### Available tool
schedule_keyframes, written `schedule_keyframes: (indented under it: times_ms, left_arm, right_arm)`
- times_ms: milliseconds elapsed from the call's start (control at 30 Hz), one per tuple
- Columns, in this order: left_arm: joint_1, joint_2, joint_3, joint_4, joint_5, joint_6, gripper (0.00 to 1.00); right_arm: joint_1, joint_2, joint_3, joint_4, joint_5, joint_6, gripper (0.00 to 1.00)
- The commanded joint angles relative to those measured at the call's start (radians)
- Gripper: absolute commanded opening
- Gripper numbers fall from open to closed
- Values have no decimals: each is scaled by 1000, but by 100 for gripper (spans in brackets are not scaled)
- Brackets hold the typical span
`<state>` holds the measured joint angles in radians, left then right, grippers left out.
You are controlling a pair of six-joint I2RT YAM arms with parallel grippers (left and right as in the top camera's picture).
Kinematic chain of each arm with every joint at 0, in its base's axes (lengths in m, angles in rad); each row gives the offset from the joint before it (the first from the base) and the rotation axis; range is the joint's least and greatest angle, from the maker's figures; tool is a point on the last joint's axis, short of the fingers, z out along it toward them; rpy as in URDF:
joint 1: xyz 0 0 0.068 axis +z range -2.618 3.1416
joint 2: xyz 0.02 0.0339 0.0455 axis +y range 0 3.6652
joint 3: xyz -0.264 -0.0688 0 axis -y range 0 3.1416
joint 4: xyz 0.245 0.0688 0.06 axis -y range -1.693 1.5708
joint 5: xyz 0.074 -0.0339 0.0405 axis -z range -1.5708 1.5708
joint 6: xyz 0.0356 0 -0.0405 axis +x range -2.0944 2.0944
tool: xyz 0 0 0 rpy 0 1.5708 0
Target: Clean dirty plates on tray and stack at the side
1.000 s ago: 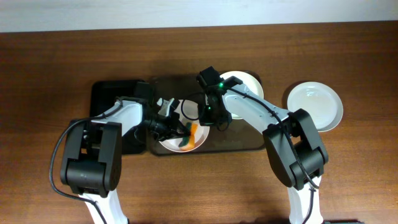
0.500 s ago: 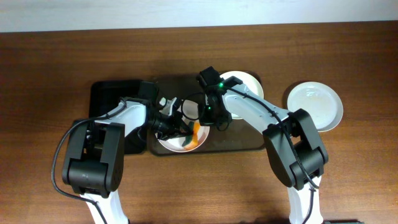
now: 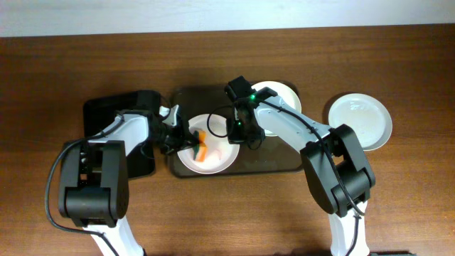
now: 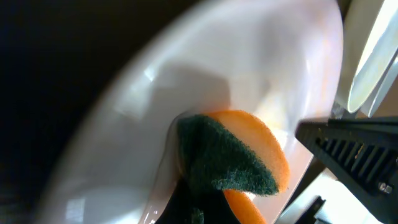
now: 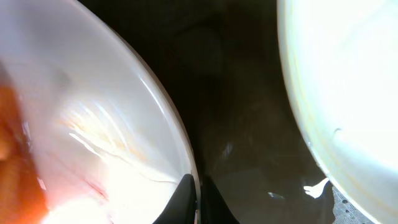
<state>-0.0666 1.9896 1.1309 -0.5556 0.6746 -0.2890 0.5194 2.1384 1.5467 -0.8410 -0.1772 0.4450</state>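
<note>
A white plate [image 3: 213,153] lies on the dark tray [image 3: 274,162]. My left gripper [image 3: 186,141] is shut on an orange sponge with a green scouring side [image 3: 200,145] and presses it on the plate's left part; the sponge fills the left wrist view [image 4: 236,155] against the plate [image 4: 186,74]. My right gripper [image 3: 236,136] is shut on the plate's right rim; in the right wrist view its fingertips [image 5: 194,198] pinch the rim [image 5: 177,134]. A second white plate [image 3: 279,94] sits at the tray's back right, also in the right wrist view [image 5: 348,81].
A clean white plate [image 3: 360,121] lies on the wooden table to the right of the tray. A black tray [image 3: 117,117] sits left of the dark tray, under my left arm.
My left gripper has drawn the sponge leftward across the plate, from its middle-right to its left part. The left arm shifted left. The right gripper has kept its hold on the rim.
</note>
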Motion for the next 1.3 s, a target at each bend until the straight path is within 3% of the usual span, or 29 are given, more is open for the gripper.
schedule_keyframes:
  times_ms: [0,267,633,933,1100,1267]
  left_arm:
    - [26,-3,-8,-2,-118,108,0]
    - [-11,-55,21,2,25,167,0]
    - [-158,-55,17,24,5,-80,0]
    - [-167,-55,17,23,69,-162,0]
    - [-167,-55,16,25,100,-340,0]
    - [-167,-54,16,34,78,-381,0]
  right_arm:
    - [-10,11,-3,-12,32,6,4]
    - [-10,11,-3,-14,32,6,4]
    - [-10,11,-3,-17,31,6,4]
    - [-10,11,-3,-17,32,6,4]
    - [-10,11,-3,-19,32,5,4]
    - [-10,11,-3,-19,32,6,4]
